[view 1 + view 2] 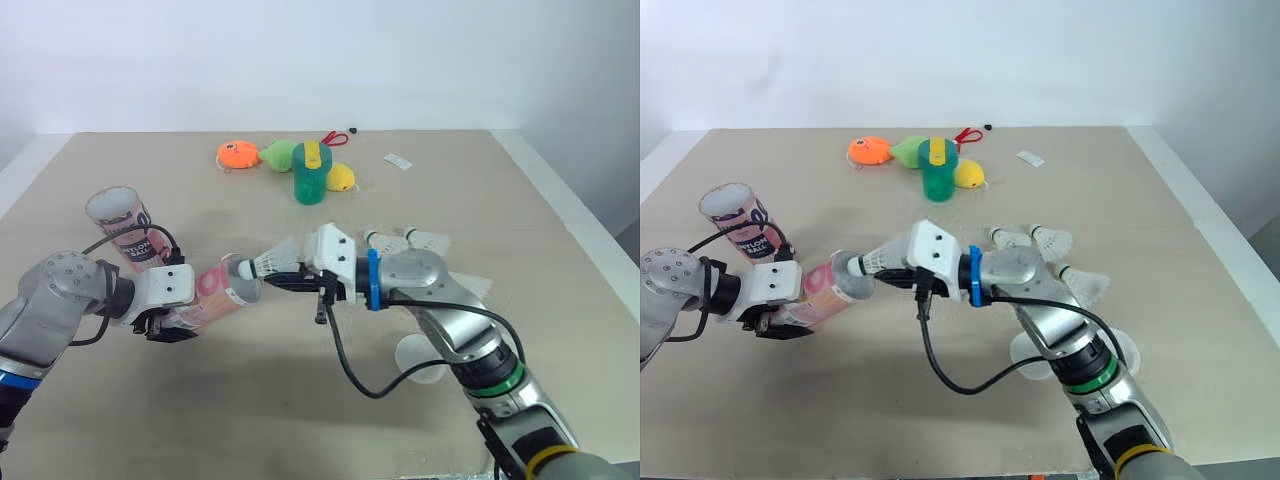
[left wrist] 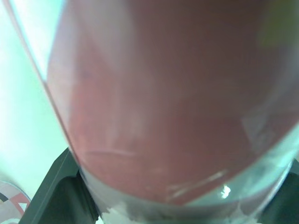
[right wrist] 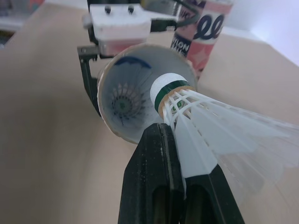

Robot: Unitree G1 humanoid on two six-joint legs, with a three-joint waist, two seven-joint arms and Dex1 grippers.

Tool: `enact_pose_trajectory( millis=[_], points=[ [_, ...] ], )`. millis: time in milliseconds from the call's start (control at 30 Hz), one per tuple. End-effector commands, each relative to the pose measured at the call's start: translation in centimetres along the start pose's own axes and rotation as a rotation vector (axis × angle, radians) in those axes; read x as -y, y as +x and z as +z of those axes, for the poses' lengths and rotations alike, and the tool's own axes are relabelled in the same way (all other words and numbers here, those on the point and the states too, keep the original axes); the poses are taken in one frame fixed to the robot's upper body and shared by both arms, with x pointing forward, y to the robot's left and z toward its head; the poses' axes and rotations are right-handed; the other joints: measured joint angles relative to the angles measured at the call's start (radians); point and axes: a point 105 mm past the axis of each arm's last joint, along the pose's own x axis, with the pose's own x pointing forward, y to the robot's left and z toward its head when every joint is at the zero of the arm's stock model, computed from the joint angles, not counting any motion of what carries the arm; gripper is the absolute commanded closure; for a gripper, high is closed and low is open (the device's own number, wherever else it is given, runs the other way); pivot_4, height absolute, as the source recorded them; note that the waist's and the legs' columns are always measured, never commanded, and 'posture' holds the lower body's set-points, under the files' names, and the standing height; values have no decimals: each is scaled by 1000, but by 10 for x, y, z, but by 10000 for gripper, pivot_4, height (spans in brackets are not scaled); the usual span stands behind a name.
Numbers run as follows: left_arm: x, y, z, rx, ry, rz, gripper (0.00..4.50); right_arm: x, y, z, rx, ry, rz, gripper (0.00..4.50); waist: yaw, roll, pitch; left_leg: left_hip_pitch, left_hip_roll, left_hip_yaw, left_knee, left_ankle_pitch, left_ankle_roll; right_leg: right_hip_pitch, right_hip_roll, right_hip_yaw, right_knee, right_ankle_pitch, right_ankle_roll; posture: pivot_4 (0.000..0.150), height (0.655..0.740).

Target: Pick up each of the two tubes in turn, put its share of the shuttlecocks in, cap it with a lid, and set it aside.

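Pink printed card: the upright tube (image 1: 122,226) stands at the far left of the worktop (image 1: 520,200), open-mouthed and uncapped.

Just beside it, the left pincer (image 1: 165,322) is clamped round the lower body of the held tube (image 1: 222,290). This tube is tilted, its lower end down at the worktop, with its mouth raised and facing the other arm. The right wrist view looks into that mouth. A ring of radial lines sits deep inside, perhaps a shuttlecock already seated, perhaps the base; cannot tell.

At the mouth is the shuttlecock (image 1: 272,262), cork first, with the cork at the rim and not yet inside. The right pincer (image 3: 172,133) pinches it by the feather skirt.

Further right, loose shuttlecocks (image 1: 1050,240) lie on the worktop near the right arm, at least three. Two pale discs (image 1: 1028,352) lie beneath that arm, probably the lids, neither fitted. On the far side are a green cup (image 1: 311,175) and soft toys (image 1: 238,155), not part of the job.

Judgement: early stage. The first tube is being loaded and its share looks unfinished. Capping and setting aside are left, and the second tube's whole round remains.
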Motion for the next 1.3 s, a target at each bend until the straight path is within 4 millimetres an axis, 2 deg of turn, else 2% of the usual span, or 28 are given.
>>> enact_pose_trajectory(
  millis=[33,100,167,367,400,467,533,633,733,933,1100,1300],
  points=[
    [6,8,4,17,5,-33,12194,-2,5,23,77,-27,26,44556,0,0,0,0,0,0,0,0,0,0,0,0,0,0,0,1500,7400],
    [6,9,5,20,6,-37,12194,-4,4,35,151,41,40,37979,0,0,0,0,0,0,0,0,0,0,0,0,0,0,0,1500,7400],
    [7,10,5,21,7,-41,12194,-7,1,36,159,62,50,31917,2,0,0,0,0,-1,0,0,0,0,0,0,1,0,0,1500,7400],
    [7,14,7,28,13,-53,12194,-11,-18,30,175,143,-24,3342,3,0,0,0,-2,-1,0,0,0,1,-2,0,0,-1,1,1500,7400],
    [8,15,7,30,14,-55,12194,-6,-25,32,205,153,-94,861,4,0,0,0,-2,-1,0,0,0,1,-2,0,0,-1,2,1500,7400],
    [8,15,8,32,17,-58,12194,6,-44,33,256,159,-263,861,5,0,0,0,-2,-2,0,0,0,2,-2,-1,0,-2,2,1500,7400],
    [8,15,6,30,19,-61,12194,13,-73,25,262,142,-462,861,9,-1,-1,0,-2,-2,0,0,0,1,-2,-1,0,-2,2,1500,7400],
    [9,14,5,27,20,-66,12194,0,-110,2,192,150,-656,861,17,-1,-1,-1,-3,-4,0,-1,-1,3,-2,-1,0,-5,3,1500,7400],
    [9,15,4,27,22,-70,12194,-16,-131,-15,129,179,-742,861,16,0,0,0,-3,-2,0,-3,-2,3,-2,1,0,-6,3,1500,7400],
    [9,16,5,31,26,-75,12194,-44,-156,-37,26,254,-815,861,12,1,-1,2,-2,-3,0,-3,-2,4,0,0,1,-6,1,1500,7400],
    [11,17,4,30,29,-83,12194,-61,-163,-48,-24,320,-832,861,12,1,-1,2,-2,-2,0,-3,-2,4,-1,1,1,-6,2,1500,7400],
    [14,19,6,38,31,-92,12194,-71,-167,-67,-67,405,-882,861,13,1,-1,2,-2,-3,0,-3,-2,4,-1,1,1,-6,2,1500,7400]
  ],
)
